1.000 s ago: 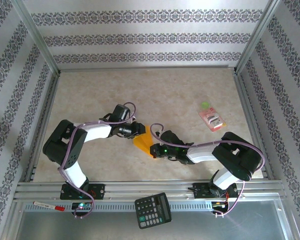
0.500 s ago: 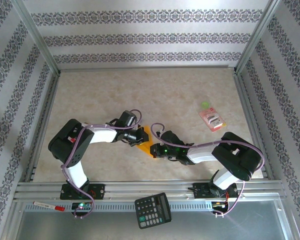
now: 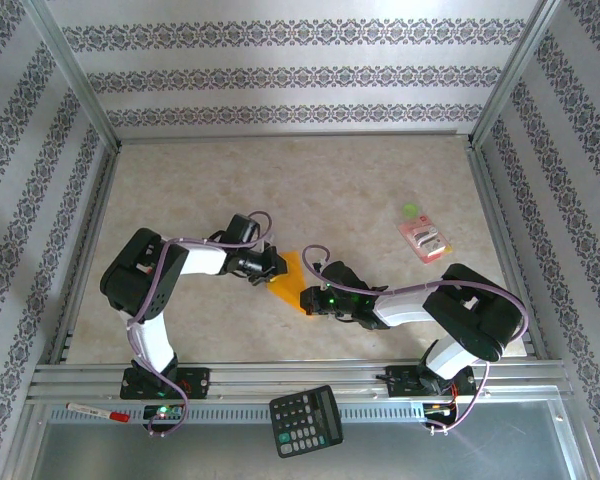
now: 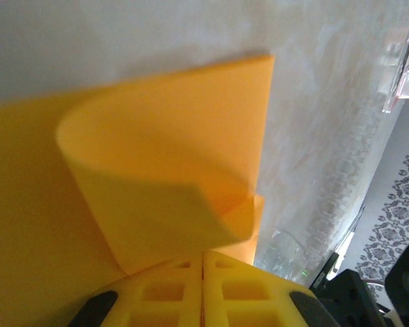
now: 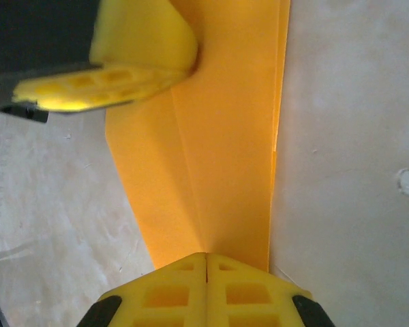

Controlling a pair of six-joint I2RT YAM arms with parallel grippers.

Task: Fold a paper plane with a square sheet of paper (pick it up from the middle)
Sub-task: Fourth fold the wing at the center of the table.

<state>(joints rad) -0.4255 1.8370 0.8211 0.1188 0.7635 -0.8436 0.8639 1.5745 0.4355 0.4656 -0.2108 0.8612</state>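
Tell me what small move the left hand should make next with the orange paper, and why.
Probably draw the left hand across, laying its pinched flap flat. The square sheet of paper curls over loosely there, while the right hand, shut, grips the other end.

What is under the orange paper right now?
The paper lies on the table, bare all around it. At the left fingers the paper curls over; anything beneath its flat part is covered.

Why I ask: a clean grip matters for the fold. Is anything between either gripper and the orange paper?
Nothing visible. The left gripper is shut directly on the curled sheet of paper, and the right gripper is shut on its creased end.
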